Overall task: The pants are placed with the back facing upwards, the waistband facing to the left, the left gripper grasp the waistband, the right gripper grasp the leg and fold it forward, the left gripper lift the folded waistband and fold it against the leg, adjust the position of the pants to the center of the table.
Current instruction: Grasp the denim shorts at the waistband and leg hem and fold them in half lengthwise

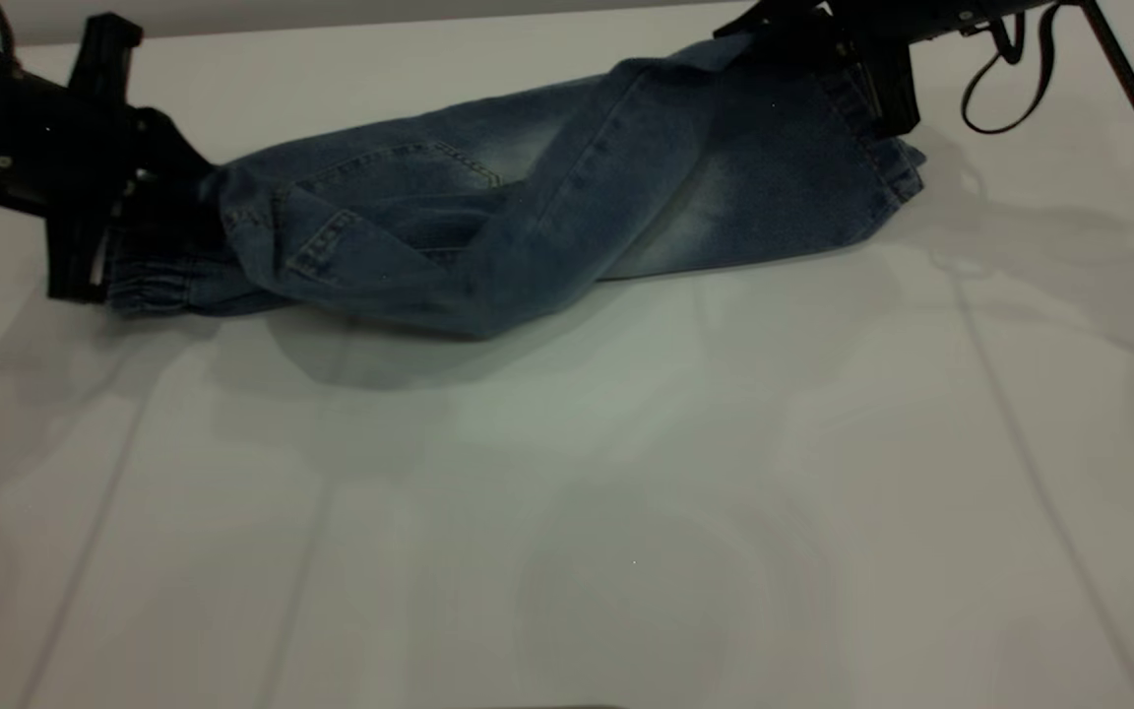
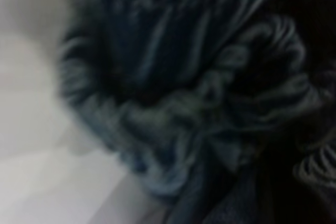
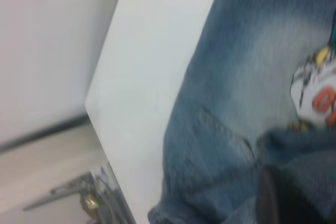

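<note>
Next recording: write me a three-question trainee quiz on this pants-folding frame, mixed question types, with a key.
1. True or false: the pants lie at the centre of the table.
2. Multiple choice: the left gripper is at A) the hem of a leg, B) the waistband, C) bare tabletop.
3. Short answer: in the exterior view, at which end of the pants is the right gripper?

Key
1. False. They lie along the far edge, with the near tabletop bare.
2. B. The left wrist view is filled with gathered elastic denim.
3. The right end, at the stitched hem of the leg.
</note>
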